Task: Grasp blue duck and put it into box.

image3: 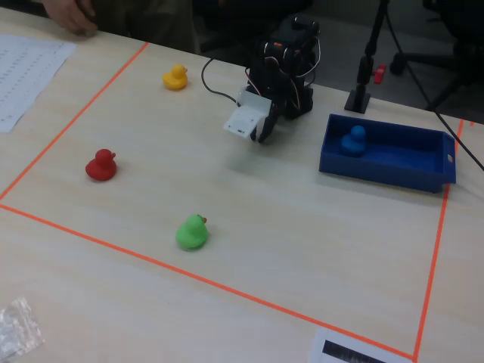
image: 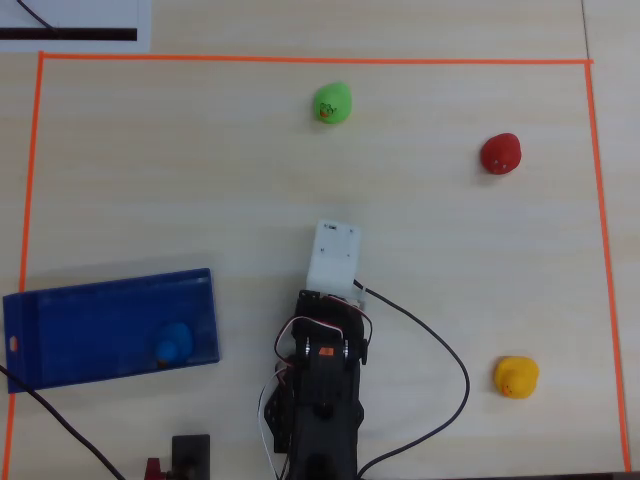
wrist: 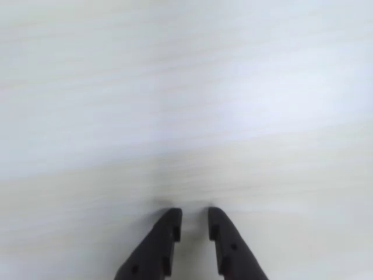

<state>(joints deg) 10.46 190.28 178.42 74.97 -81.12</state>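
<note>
The blue duck (image: 172,343) sits inside the dark-blue box (image: 80,300), near its right end in the overhead view. The fixed view shows the duck (image3: 353,141) upright at the left end of the box (image3: 389,175). My gripper (wrist: 194,213) hangs over bare table near the arm's base, well apart from the box. Its two black fingers stand a little apart with nothing between them. In the overhead view the white wrist block (image: 335,255) hides the fingers. In the fixed view the gripper (image3: 262,136) points down at the table, left of the box.
A green duck (image: 332,103), a red duck (image: 501,154) and a yellow duck (image: 516,377) stand apart on the wooden table inside an orange tape border (image: 300,60). A black cable (image: 450,350) loops right of the arm. A black stand (image3: 363,98) is behind the box.
</note>
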